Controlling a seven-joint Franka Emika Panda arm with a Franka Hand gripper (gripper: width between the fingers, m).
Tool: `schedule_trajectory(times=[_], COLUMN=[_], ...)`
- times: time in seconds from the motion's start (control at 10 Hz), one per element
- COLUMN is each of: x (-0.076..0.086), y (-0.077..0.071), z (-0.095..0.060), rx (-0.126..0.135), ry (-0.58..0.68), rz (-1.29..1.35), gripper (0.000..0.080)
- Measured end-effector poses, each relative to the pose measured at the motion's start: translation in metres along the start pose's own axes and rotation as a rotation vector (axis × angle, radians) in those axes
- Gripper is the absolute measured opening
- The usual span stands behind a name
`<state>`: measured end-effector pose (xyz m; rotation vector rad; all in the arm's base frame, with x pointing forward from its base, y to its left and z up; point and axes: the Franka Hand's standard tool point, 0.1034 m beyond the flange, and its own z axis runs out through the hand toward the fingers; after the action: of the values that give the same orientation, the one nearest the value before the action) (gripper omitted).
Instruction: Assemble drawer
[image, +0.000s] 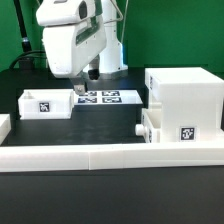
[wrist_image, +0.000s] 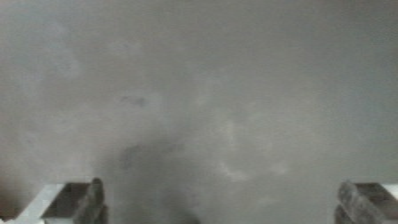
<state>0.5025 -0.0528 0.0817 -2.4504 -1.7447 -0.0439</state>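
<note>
The drawer's tall white housing (image: 185, 92) stands at the exterior view's right, with a tag on its front. One small tray (image: 160, 126) sits at its lower front, its knob (image: 140, 128) pointing to the exterior view's left. A second tray (image: 45, 103) with a tag lies at the exterior view's left. My gripper (image: 88, 78) hangs between that tray and the housing, over the left end of the marker board (image: 105, 97). In the wrist view the gripper (wrist_image: 217, 205) is open wide and empty, with its fingertips (wrist_image: 71, 203) at the frame's edges and only a blurred grey surface between them.
A long low white border wall (image: 110, 155) runs along the front of the dark table. A green backdrop stands behind the arm.
</note>
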Motion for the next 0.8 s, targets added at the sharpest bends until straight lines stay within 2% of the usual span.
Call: schedule_trajectory(times=[0.2, 0.3, 0.4, 0.5, 0.6, 0.8], x=[-0.002, -0.013, -0.026, -0.033, -0.035, -0.034], y=[0.0, 0.0, -0.006, -0.011, -0.018, -0.018], z=[0.0, -0.003, -0.007, -0.014, -0.012, -0.01], rx=[0.001, -0.004, -0.021, -0.033, -0.036, -0.033], ry=[0.001, -0.003, -0.009, -0.013, -0.015, -0.012], rz=[0.013, 0.117, 0.25, 0.367, 0.45, 0.582], gripper=[0.0648, 0.0648, 0.0648, 0.0648, 0.0648, 0.0648])
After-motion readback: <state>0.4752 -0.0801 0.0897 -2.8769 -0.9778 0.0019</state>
